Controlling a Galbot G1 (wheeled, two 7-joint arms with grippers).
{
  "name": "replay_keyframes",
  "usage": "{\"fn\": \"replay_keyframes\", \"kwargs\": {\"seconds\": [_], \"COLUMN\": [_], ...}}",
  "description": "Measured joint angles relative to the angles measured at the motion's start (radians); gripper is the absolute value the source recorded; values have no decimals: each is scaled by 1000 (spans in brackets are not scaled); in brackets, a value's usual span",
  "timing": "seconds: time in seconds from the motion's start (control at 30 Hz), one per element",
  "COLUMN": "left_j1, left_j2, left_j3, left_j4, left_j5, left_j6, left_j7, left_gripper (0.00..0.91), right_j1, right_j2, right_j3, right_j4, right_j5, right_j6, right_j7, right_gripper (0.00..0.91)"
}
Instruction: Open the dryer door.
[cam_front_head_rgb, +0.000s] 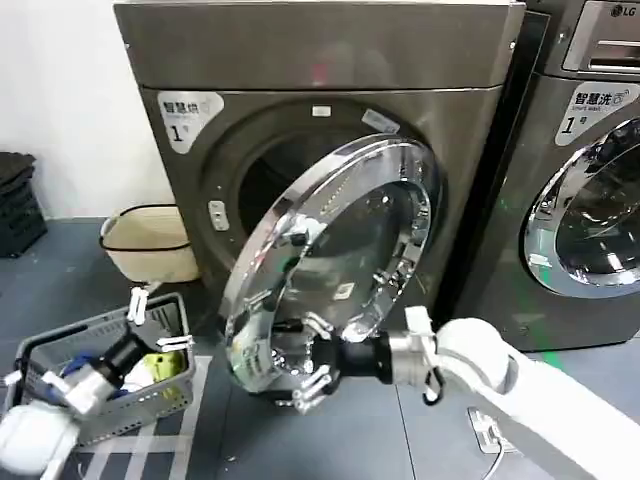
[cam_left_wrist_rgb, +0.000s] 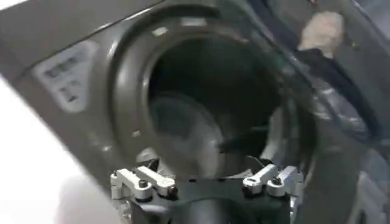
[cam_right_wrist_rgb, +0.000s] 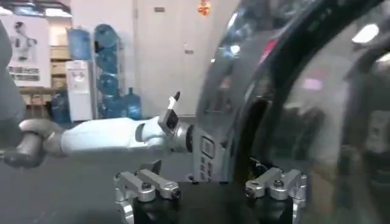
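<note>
Starting on your left: the left gripper (cam_front_head_rgb: 160, 318) is hanging low over the grey basket (cam_front_head_rgb: 60, 345) on the floor, fingers spread and holding nothing, well clear of the action, and its wrist camera just stares into the dark drum opening (cam_left_wrist_rgb: 207, 103), so I'd leave that arm parked where it is. Beyond it there's a cream laundry bin (cam_front_head_rgb: 150, 245) tucked against the machine's left side, nothing to worry about. Now the real work: the dryer door (cam_front_head_rgb: 330, 265) is already swung partway out from the dryer (cam_front_head_rgb: 330, 90), tilted open with its chrome ring facing you, and the right gripper (cam_front_head_rgb: 312, 362) sits right at the door's lower rim, hinge side off to its right. The fingers look parted around the rim edge rather than clamped on it, so treat it as a hook or push contact, not a firm grip. From the right wrist camera the chrome rim (cam_right_wrist_rgb: 244, 91) curves up just ahead of the right fingers (cam_right_wrist_rgb: 146, 185), so you're basically riding the edge. My advice: keep following the door's arc around the hinge instead of pulling straight back, otherwise that slick chrome will likely slip off the fingers. Go slow, and mind the second machine (cam_front_head_rgb: 590, 180) on the far right, since the door swings that way.
</note>
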Motion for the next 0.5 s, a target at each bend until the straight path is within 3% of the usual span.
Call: {"fn": "replay_keyframes", "kwargs": {"seconds": [0.5], "left_j1": [-171], "left_j2": [27], "left_j3": [273], "left_j4": [3], "left_j5": [-5], "left_j6": [-37], "left_j7": [37], "left_gripper": [907], "right_j1": [-563], "right_j2": [48], "right_j3": [612], "right_j4": [93], "right_j5": [-57], "right_j6": [37], "right_j7": [45], "right_gripper": [907]}}
